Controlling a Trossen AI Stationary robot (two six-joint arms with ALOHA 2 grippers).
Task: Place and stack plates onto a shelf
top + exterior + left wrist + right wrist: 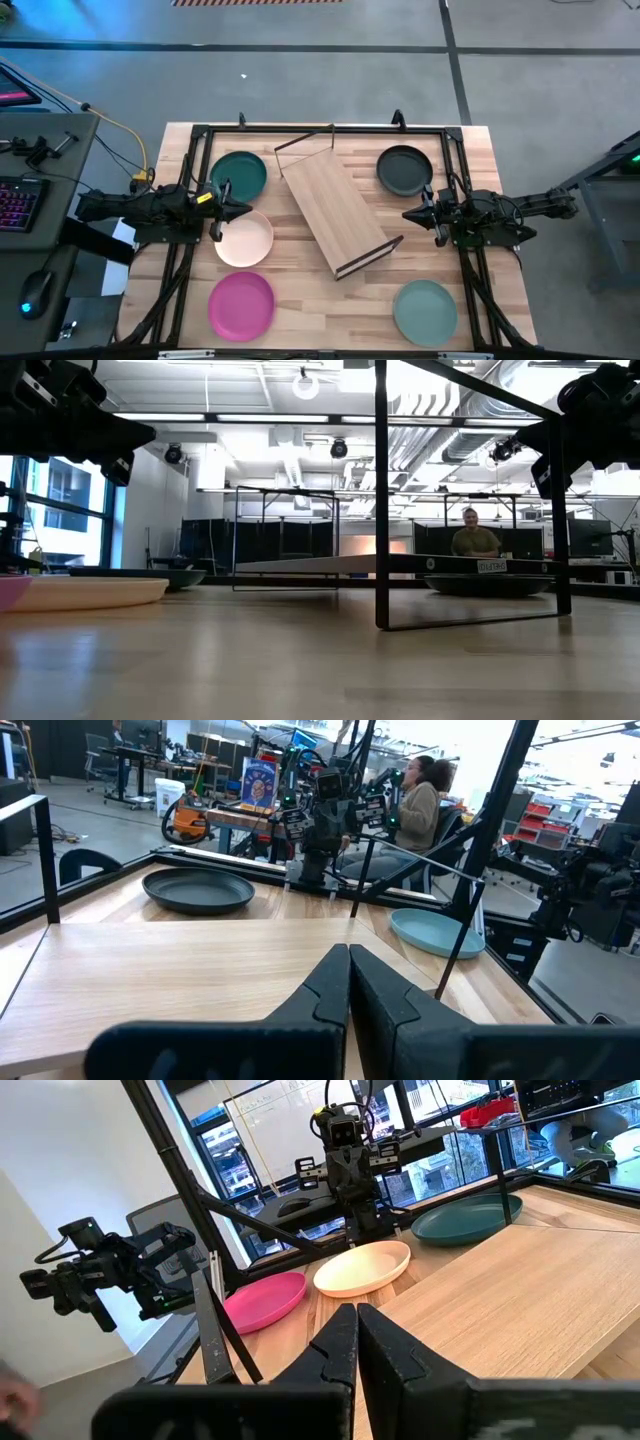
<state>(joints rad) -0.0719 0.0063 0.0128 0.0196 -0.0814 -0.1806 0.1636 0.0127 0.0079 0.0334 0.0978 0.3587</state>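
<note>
The shelf (332,213) stands slantwise in the table's middle, its light-wood board raised on black end frames (381,510). Five plates lie flat on the table around it: teal (239,175), cream (245,239) and pink (241,305) to its left, black (404,170) and sage-green (425,312) to its right. My left gripper (245,210) hovers shut between the teal and cream plates, pointing at the shelf. My right gripper (408,214) hovers shut beside the shelf's right side. In the wrist views, both finger pairs (348,970) (357,1325) are closed on nothing.
A black metal frame (320,128) runs round the table's edges. A desk with a keyboard (20,200) and a mouse stands left of the table. A person (474,538) sits in the room beyond the far edge. Bare wood lies between the pink and sage-green plates.
</note>
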